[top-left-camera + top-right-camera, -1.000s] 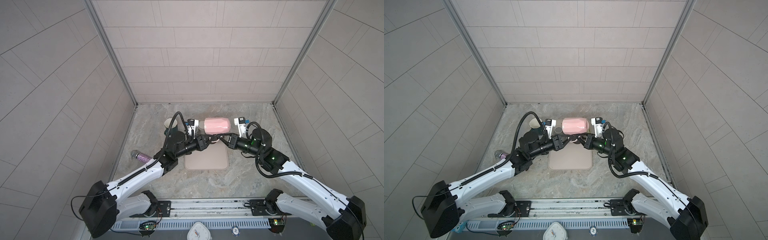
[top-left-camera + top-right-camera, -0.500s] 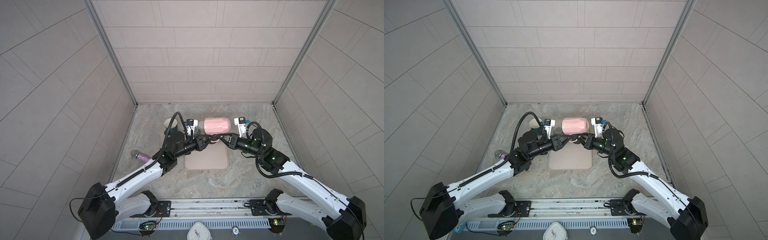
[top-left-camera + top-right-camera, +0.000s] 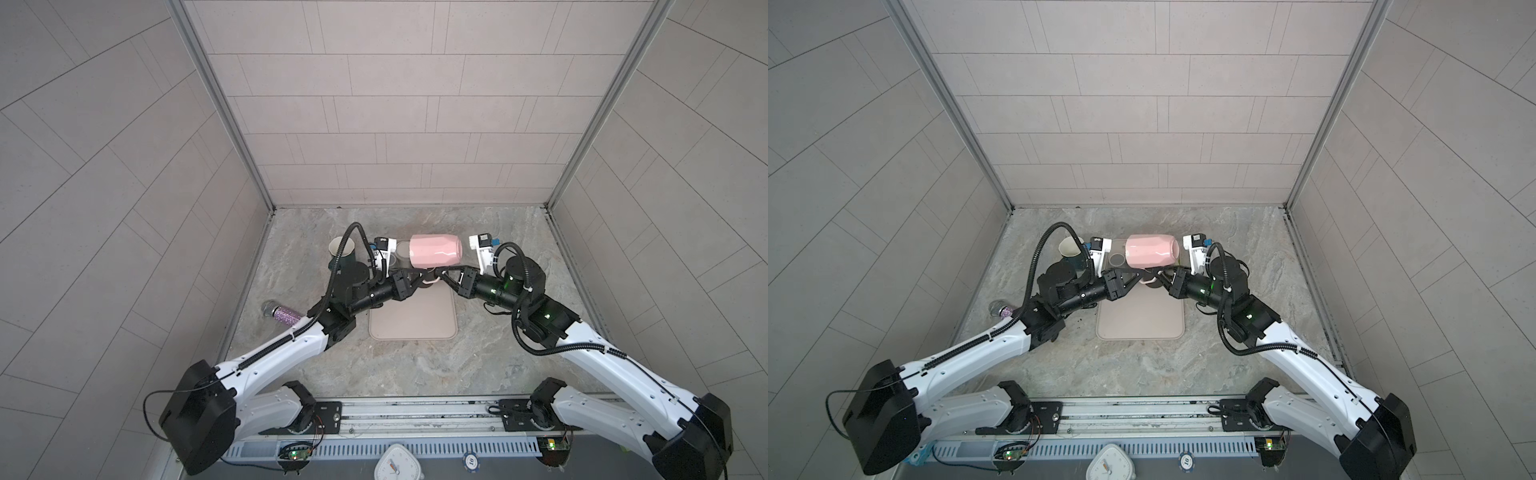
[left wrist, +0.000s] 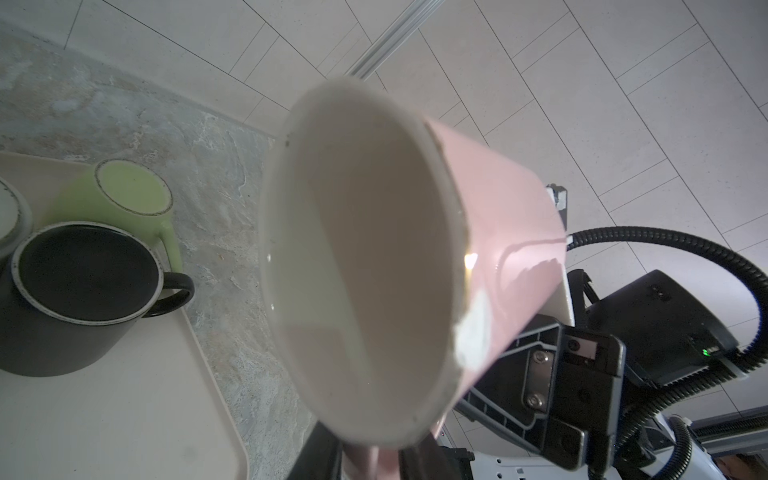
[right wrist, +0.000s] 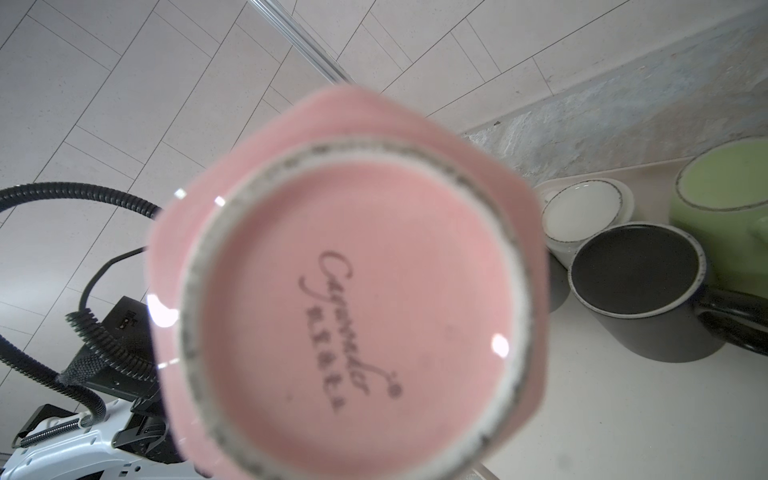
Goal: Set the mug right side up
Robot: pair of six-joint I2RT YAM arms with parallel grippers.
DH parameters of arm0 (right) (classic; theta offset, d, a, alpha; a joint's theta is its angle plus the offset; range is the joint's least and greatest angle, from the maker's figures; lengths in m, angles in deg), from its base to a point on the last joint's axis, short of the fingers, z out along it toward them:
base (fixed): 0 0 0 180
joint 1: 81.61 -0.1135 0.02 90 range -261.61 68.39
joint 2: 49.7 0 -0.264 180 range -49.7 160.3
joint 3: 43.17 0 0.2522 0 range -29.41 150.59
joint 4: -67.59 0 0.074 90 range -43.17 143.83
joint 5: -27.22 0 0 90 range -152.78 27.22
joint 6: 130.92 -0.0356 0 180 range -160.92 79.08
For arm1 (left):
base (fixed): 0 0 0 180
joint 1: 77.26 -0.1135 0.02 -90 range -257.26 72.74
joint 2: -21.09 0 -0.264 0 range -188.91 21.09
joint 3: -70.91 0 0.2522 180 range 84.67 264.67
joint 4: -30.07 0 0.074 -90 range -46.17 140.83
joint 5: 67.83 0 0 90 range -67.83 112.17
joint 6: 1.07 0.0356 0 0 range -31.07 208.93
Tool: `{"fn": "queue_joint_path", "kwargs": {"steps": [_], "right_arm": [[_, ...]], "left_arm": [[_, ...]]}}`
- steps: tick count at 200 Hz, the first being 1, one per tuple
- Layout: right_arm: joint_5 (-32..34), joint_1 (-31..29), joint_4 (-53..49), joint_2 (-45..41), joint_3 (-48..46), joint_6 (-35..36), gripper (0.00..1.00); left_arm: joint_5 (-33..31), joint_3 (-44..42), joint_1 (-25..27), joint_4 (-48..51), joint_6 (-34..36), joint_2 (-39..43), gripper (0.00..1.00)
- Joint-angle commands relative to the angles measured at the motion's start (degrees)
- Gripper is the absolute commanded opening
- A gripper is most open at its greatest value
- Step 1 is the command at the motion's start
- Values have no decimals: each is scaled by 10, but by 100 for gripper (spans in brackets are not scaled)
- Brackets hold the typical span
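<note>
Nearest you, a white clock point(image 3: 397, 462) sits by the front rail, and beyond it the marbled desk point(image 3: 415, 374) carries a beige tray point(image 3: 411, 324) at its middle, with a glittery microphone point(image 3: 282, 314) lying off to the left. Over the tray's far end your two arms meet: the left pincer point(image 3: 415, 277) and the right pincer point(image 3: 445, 277) point at each other, tips close together, both just under the pink mug point(image 3: 435, 251). You have the mug up off the desk and lying on its side, mouth towards the left arm, base towards the right arm, and its handle point(image 3: 432, 281) hanging down between the two sets of tips. Your right pincer is clenched on that handle, though the mug's base fills its wrist view and hides the tips. In the left wrist view you look straight into the mug's pale mouth, and the handle runs down between the left pincer's dark fingers point(image 4: 320, 457); whether they press on it or only flank it, you cannot tell. Below and behind the held mug, at the tray's far end, a black mug point(image 4: 83, 291), a green mug point(image 4: 124, 195) and a white cup point(image 5: 582, 212) stand close together. Farther left, off the tray, a dark green cup point(image 3: 341, 248) sits behind the left arm's cable
</note>
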Motion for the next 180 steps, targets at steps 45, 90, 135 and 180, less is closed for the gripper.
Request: {"fn": "queue_joint_path", "kwargs": {"steps": [45,90,135,180], "right_arm": [[-19,-3,33,-4,15,11,0],[-14,-3,27,-1,15,13,0],[-14,-4,21,3,19,20,0],[-21,-3,13,14,19,29,0]], "left_arm": [[30,7,1,-83,-5,-2,31],[39,8,-1,-99,-12,-7,32],[46,9,-2,-108,-13,-10,29],[66,9,-5,-140,-21,-19,21]]}}
